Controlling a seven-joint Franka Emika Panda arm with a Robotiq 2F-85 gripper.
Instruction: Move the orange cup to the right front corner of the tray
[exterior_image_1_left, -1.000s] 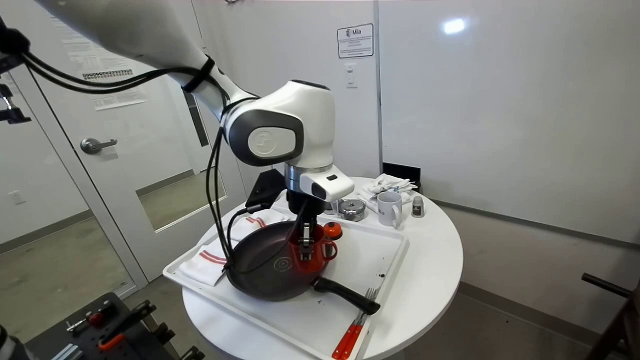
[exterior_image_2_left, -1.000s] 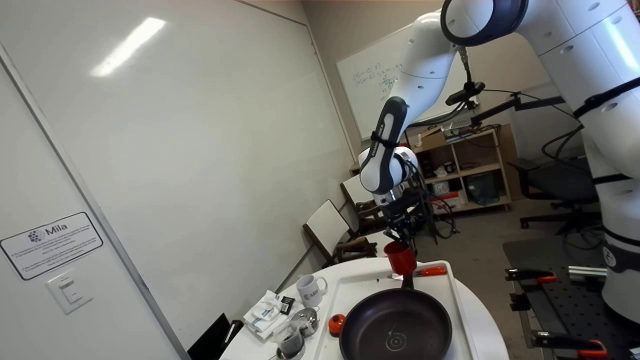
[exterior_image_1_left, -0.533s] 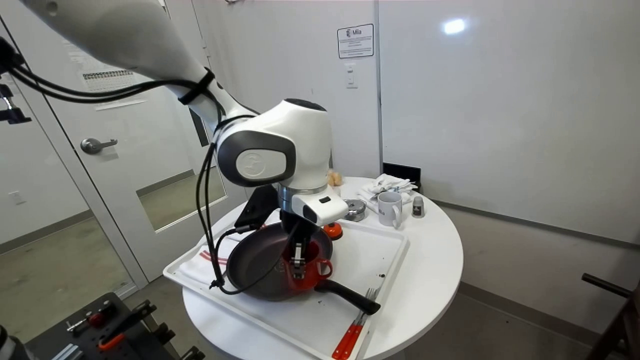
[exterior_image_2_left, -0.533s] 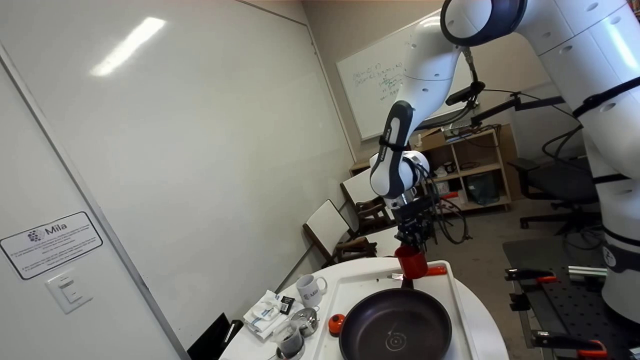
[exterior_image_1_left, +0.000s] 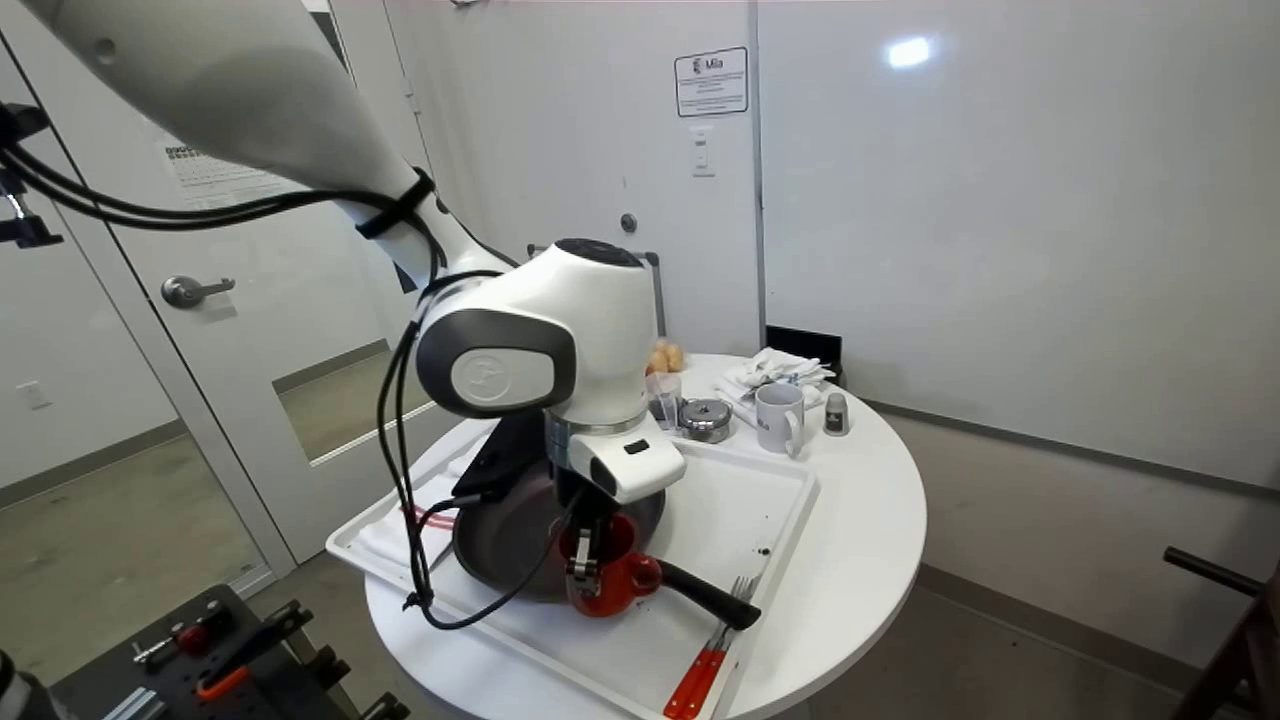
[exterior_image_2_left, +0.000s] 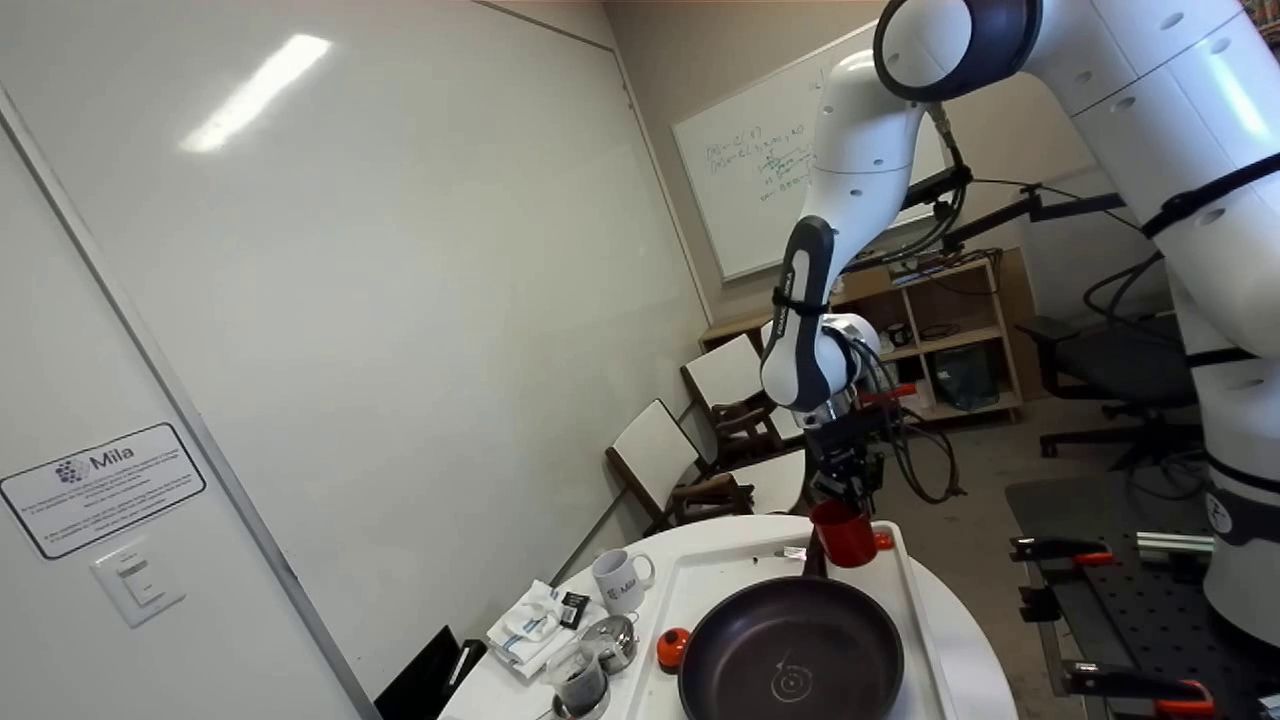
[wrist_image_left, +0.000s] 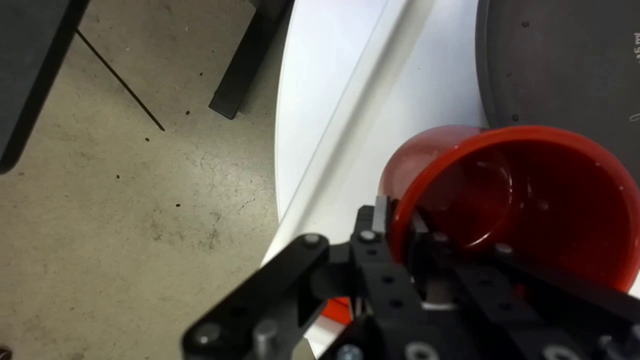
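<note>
The red-orange cup is held by its wall in my gripper. It also shows in an exterior view and in the wrist view. In the wrist view, my gripper has one finger inside the cup and one outside, shut on the rim. The cup is slightly tilted, beside the pan's handle side; I cannot tell how high it is above the tray. The white tray lies under it; it also shows in an exterior view and in the wrist view.
A black frying pan sits on the tray, its handle pointing past the cup. Red-handled cutlery lies near the tray's edge. A small red-orange round object, a striped towel and a white mug stand around.
My gripper has carried the cup down and to the left in an exterior view where the pan lies behind it. In the other exterior view it has moved right and slightly down.
</note>
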